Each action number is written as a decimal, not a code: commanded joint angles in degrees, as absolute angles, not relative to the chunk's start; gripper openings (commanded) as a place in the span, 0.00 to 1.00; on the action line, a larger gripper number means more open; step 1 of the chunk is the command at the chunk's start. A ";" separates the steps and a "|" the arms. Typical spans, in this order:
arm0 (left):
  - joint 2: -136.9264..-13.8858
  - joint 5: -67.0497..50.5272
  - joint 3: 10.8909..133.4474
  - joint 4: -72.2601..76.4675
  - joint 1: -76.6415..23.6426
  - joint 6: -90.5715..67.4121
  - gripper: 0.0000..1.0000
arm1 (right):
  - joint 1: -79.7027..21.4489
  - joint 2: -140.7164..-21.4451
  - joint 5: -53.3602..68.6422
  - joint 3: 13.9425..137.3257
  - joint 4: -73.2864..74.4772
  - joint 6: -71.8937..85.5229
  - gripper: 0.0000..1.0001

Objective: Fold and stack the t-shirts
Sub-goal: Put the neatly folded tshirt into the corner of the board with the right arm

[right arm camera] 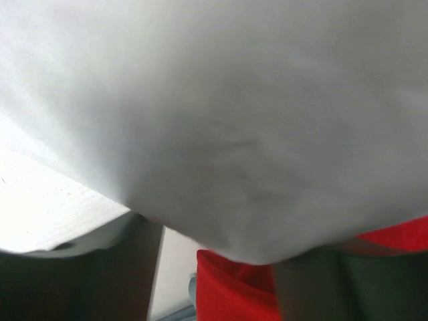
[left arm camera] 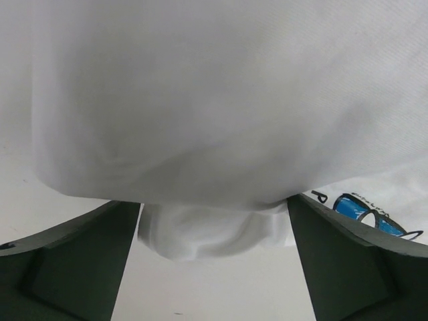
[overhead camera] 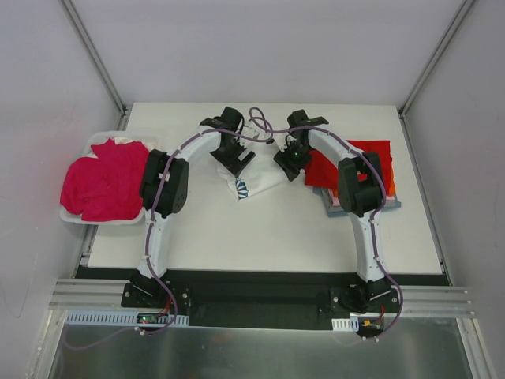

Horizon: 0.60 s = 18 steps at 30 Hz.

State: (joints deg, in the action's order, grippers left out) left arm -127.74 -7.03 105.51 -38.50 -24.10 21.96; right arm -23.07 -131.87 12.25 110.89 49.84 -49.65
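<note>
The white t-shirt (overhead camera: pixel 260 175) with its blue daisy print (overhead camera: pixel 241 188) lies bunched at the table's middle back. My left gripper (overhead camera: pixel 239 160) is at its left edge and my right gripper (overhead camera: pixel 290 162) at its right edge. In the left wrist view the white cloth (left arm camera: pixel 214 100) drapes over the fingertips; the fingers (left arm camera: pixel 73 261) stand wide apart, and the print (left arm camera: pixel 364 210) shows at the right. In the right wrist view white cloth (right arm camera: pixel 234 120) covers the tips too, with the fingers (right arm camera: pixel 100 274) apart. The red t-shirt (overhead camera: pixel 351 162) tops a folded stack and shows below the cloth (right arm camera: pixel 234 287).
A white bin (overhead camera: pixel 75 213) at the left edge holds a crumpled magenta t-shirt (overhead camera: pixel 102 178). Under the red shirt, orange (overhead camera: pixel 390 185), pink (overhead camera: pixel 335 201) and light-blue (overhead camera: pixel 392 204) edges stick out. Frame posts stand at the back corners.
</note>
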 commanded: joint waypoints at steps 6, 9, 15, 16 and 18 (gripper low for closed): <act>-127.97 -5.02 105.30 -40.69 -26.98 20.65 0.29 | -25.22 -130.00 11.52 108.46 52.39 -51.24 0.03; -128.06 -2.64 104.59 -40.52 -27.86 20.83 0.00 | -25.93 -127.97 10.38 106.18 51.24 -50.28 0.01; -126.39 -1.85 104.33 -40.52 -28.21 20.92 0.00 | -26.63 -124.03 9.23 103.63 49.84 -48.43 0.01; -125.69 -1.76 104.41 -40.60 -28.21 21.00 0.00 | -26.72 -123.40 8.97 103.45 49.83 -48.17 0.01; -124.63 -0.89 104.59 -40.52 -28.21 21.53 0.00 | -26.81 -122.00 7.83 102.57 49.31 -47.20 0.01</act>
